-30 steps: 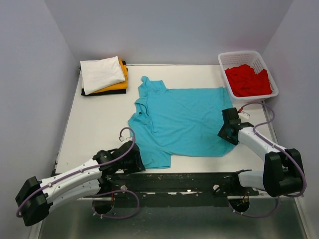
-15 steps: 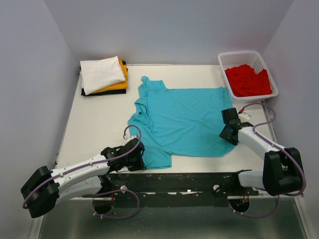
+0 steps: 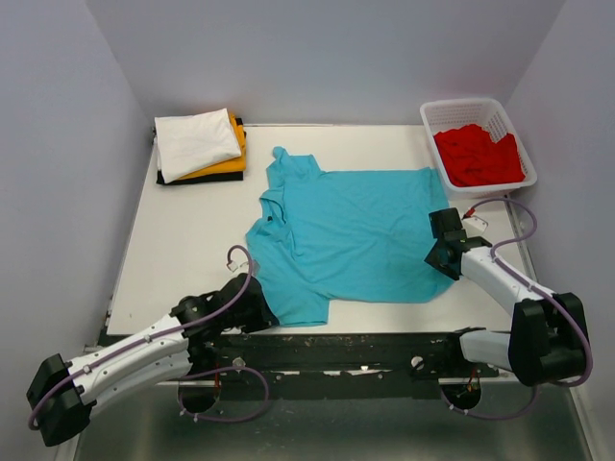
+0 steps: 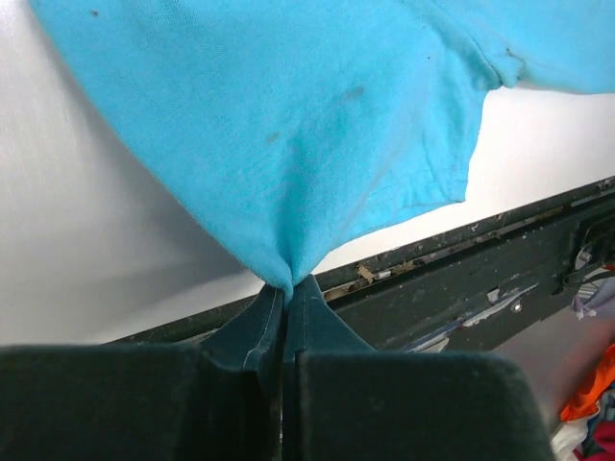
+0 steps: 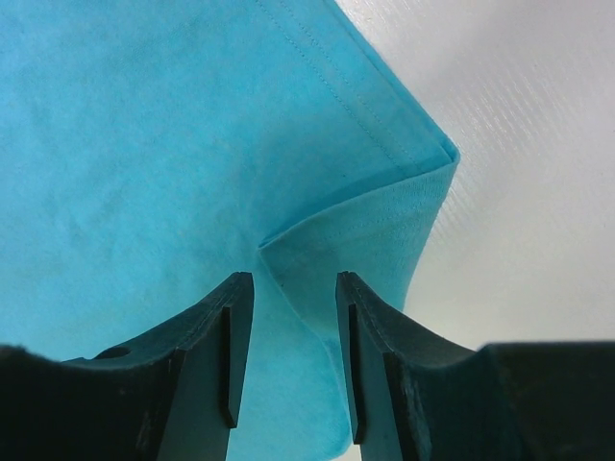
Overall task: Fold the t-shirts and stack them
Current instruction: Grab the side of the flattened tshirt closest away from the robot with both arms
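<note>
Folding begins on the table (image 3: pixel 192 240), where the teal t-shirt (image 3: pixel 356 230) lies spread flat across the middle, collar toward my left and hem toward my right. At the far left corner sits the stack: a white t-shirt (image 3: pixel 197 142) on an orange-yellow t-shirt (image 3: pixel 233 165) and a black t-shirt (image 3: pixel 192 179). At the far right, a basket (image 3: pixel 461 108) holds a red t-shirt (image 3: pixel 476 158).

My left gripper (image 3: pixel 252 300) is at the near sleeve edge. Its fingers (image 4: pixel 250 336) are pressed together on a pinch of teal cloth that tents up off the surface. My right gripper (image 3: pixel 444 252) sits at the near hem corner with its fingers (image 5: pixel 216 336) spread. A doubled-over corner of the hem lies between them, unclamped.

I judge the step in hand is taking both near corners to fold the near edge over. To do it well, I should close the right fingers on both layers of that corner. Then I should lift both sides evenly, keep the edge taut between them, and lay it down straight so no slack bunches in the middle.
</note>
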Robot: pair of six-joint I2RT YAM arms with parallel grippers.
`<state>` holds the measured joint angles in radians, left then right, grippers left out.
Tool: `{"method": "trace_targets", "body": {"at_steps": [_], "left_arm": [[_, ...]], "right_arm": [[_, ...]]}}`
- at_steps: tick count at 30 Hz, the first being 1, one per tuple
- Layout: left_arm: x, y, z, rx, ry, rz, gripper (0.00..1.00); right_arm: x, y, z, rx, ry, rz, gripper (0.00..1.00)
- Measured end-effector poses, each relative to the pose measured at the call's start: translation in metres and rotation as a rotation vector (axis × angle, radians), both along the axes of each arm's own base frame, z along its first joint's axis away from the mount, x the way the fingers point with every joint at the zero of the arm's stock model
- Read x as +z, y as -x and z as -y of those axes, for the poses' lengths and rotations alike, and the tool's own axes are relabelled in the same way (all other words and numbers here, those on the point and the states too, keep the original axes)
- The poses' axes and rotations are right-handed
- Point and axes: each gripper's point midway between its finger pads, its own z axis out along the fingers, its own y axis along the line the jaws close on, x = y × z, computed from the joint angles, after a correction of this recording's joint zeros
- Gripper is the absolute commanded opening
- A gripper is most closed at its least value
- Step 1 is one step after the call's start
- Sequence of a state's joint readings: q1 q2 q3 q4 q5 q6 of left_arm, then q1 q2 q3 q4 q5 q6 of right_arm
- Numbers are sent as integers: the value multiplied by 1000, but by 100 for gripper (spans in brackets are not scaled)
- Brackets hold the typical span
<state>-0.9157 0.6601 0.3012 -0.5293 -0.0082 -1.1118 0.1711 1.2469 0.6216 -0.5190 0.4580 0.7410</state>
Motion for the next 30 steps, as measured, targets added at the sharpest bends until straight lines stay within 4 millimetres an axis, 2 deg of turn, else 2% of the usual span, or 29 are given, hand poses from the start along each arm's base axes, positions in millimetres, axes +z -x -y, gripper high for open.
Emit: {"method": "trace_targets", "body": {"at_steps": [8,17,20,30], "left_arm": [[-1,2,-2,0,-3,-3,0],[-3,3,-4,0,-9,-7,0],[0,3,-4,1,1,0,0],[7,2,-5,10,29,23,0]], "right_arm": [[-8,3,1,0,7,-36,44],[-9,7,6,-35,30,-46,15],[-4,9,11,-60,51,-36,1],[11,4,18,-97,78,26,1]]}}
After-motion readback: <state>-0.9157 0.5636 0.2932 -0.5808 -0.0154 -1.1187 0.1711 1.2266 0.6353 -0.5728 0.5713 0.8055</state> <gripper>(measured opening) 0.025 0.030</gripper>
